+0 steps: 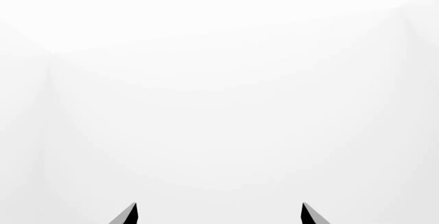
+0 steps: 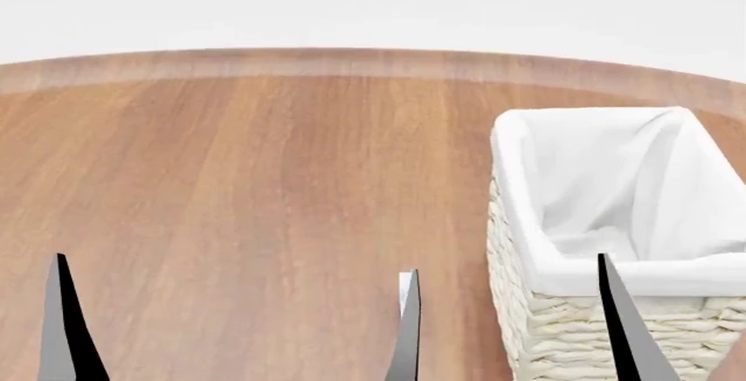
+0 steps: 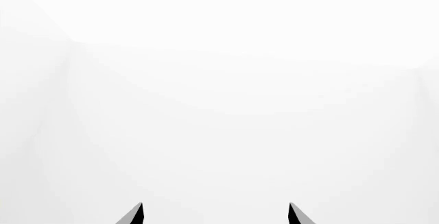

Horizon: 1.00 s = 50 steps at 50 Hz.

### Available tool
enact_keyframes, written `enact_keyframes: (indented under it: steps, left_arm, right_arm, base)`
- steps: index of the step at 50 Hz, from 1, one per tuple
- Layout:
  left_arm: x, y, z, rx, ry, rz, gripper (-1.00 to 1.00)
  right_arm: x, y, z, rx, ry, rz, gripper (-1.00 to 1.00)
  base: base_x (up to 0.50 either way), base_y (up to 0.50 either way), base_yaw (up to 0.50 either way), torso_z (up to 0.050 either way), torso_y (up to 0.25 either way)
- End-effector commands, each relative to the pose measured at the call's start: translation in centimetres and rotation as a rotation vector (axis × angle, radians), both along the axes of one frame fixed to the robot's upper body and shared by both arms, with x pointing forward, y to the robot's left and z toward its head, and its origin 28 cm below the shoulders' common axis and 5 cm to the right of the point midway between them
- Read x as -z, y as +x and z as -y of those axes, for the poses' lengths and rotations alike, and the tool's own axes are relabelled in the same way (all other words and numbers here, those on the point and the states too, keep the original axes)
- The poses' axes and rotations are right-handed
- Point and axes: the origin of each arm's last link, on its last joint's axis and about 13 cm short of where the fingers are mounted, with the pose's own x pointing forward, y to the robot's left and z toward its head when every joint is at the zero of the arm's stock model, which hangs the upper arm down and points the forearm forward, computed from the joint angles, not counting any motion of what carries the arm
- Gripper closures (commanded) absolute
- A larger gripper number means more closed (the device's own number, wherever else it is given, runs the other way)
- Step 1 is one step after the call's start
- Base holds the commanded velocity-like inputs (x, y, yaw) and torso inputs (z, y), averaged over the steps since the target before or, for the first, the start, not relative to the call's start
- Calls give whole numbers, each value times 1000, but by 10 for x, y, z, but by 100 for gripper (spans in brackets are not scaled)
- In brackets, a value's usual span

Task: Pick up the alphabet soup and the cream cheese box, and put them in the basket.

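The basket (image 2: pixel 557 333), cream-white wicker with a white cloth liner, stands on the wooden table (image 2: pixel 279 180) at the right in the head view. What shows of its inside holds nothing. The alphabet soup and the cream cheese box are out of view in every frame, save perhaps for a bit of white just behind the middle fingertip in the head view. My right gripper (image 2: pixel 504 311) is open; its two fingertips rise at the bottom edge in front of the basket's near-left corner. It is also open and empty in the right wrist view (image 3: pixel 216 213). My left gripper (image 1: pixel 219 213) is open and empty; one of its fingers (image 2: pixel 65 329) shows at the head view's lower left.
The round table's far edge (image 2: pixel 373 59) curves across the top of the head view, with white floor beyond. Both wrist views face only blank white surroundings.
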Motion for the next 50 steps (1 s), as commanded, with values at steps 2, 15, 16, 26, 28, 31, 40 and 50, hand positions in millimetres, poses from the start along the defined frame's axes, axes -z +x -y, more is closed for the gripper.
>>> enact_keyframes:
  steps: [2, 15, 16, 26, 28, 31, 40, 50]
  left_arm:
    - [0, 0, 0, 2, -1, -2, -100]
    - [1, 1, 0, 2, -3, -8, -100]
    - [1, 1, 0, 1, -3, -7, -100]
    - [1, 1, 1, 1, 1, -10, -100]
    - [1, 2, 1, 1, 6, -13, -100]
    - [0, 2, 2, 3, 9, -10, -100]
    - [1, 0, 2, 0, 10, -10, -100]
    - [0, 1, 2, 0, 9, -9, -100]
  right_arm:
    - [0, 0, 0, -1, -1, -1, -100]
    - [2, 1, -1, 2, -9, -9, -100]
    - [2, 1, -1, 2, -8, -9, -100]
    - [2, 2, 1, 12, 15, 5, -100]
    - [2, 1, 1, 13, 17, 4, -100]
    - [2, 1, 1, 12, 16, 4, -100]
    - [2, 0, 1, 9, 17, 3, -100]
    - [2, 0, 1, 7, 17, 2, -100]
  base:
    - [219, 0, 0, 0, 0]
    - [217, 0, 0, 0, 0]
    - [215, 0, 0, 0, 0]
    - [72, 0, 0, 0, 1]
    - [0, 0, 0, 0, 0]
    - [0, 0, 0, 0, -28]
    - [0, 0, 0, 0, -231]
    - [0, 0, 0, 0, -250]
